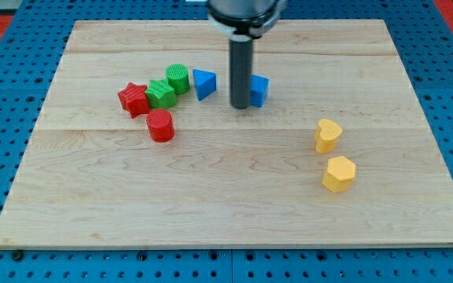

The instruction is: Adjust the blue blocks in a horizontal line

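My rod hangs straight down from the view's top, and my tip (240, 105) rests on the board touching the left side of the blue cube (259, 90).

We see the tabletop (234, 196) evenly and brightly lit, apparently from above, with no glare on the pale wood and only small, soft shadows hugging the blocks and our rod's tip (241, 106). Focus is a little soft throughout, and the dark rod mount at the far edge is cropped and slightly blurred.
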Motion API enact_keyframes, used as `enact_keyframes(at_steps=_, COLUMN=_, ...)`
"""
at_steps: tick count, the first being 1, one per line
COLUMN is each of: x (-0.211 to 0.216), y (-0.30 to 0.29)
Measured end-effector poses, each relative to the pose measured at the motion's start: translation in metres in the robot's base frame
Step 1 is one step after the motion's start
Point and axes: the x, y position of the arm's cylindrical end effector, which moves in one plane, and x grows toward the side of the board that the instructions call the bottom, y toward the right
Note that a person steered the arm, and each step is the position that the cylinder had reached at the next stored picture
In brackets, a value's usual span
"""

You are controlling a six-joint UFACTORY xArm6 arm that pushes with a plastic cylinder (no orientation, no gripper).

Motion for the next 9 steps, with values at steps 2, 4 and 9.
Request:
enact_keyframes(at_steps=2, x=-0.038, y=-0.044)
enact_keyframes(at_steps=4, x=-0.048, y=-0.018)
enact_keyframes(at_steps=9, x=-0.054, y=-0.002)
